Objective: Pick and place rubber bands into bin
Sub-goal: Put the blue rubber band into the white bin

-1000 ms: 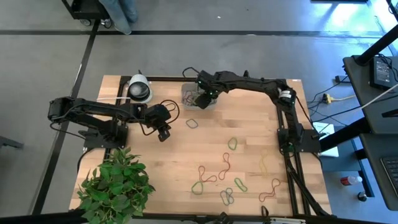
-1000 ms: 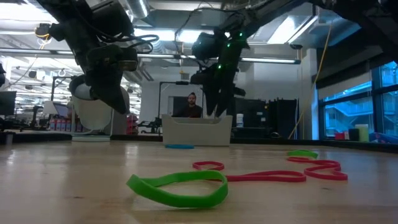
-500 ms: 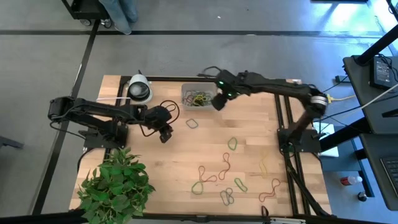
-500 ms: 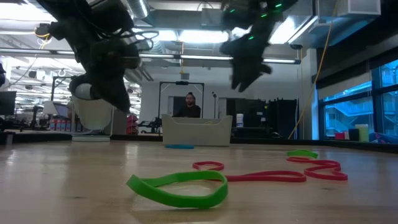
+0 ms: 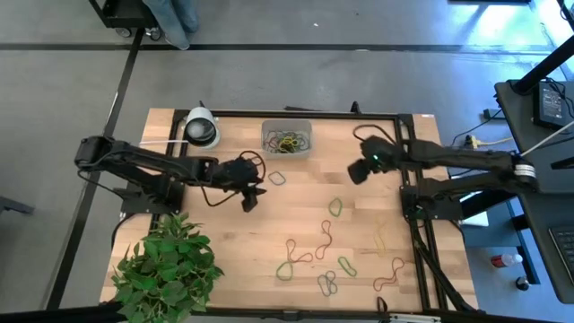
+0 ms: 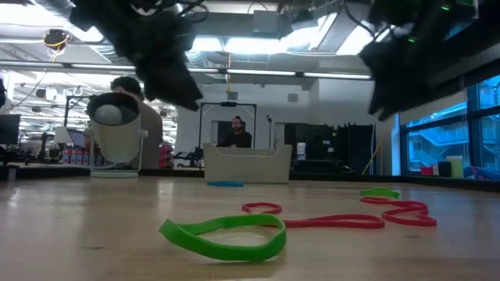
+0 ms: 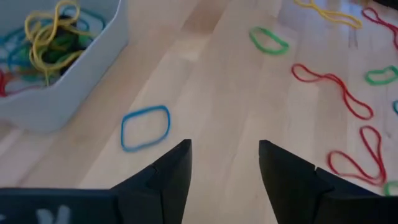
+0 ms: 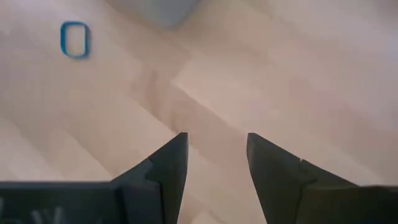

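Now, from the high view, you see your right pincer [image 5: 358,172] has swung away from the bin [image 5: 287,140] and out over bare worktop [image 5: 305,215], heading toward the loose rubber bands [image 5: 334,260] scattered near the front edge. The bin sits at the far edge beside the white lamp-like fixture [image 5: 201,130], with a tangle of bands already inside. Your left pincer [image 5: 250,199] has crept forward to hover near the blue band [image 5: 277,178] lying just in front of the bin.

From the low view, both arms hang above the worktop and nothing dangles from either; the green band [image 6: 225,236] and the red bands [image 6: 336,218] lie untouched up close.

In the left wrist view, your left pincer [image 7: 224,163] has sprung apart, empty, with the blue band [image 7: 145,127] just ahead of its fingers and the bin [image 7: 68,68] beyond. That looks like your next pick.

In the right wrist view, your right pincer [image 8: 216,155] is spread and carries nothing, so its drop appears done.
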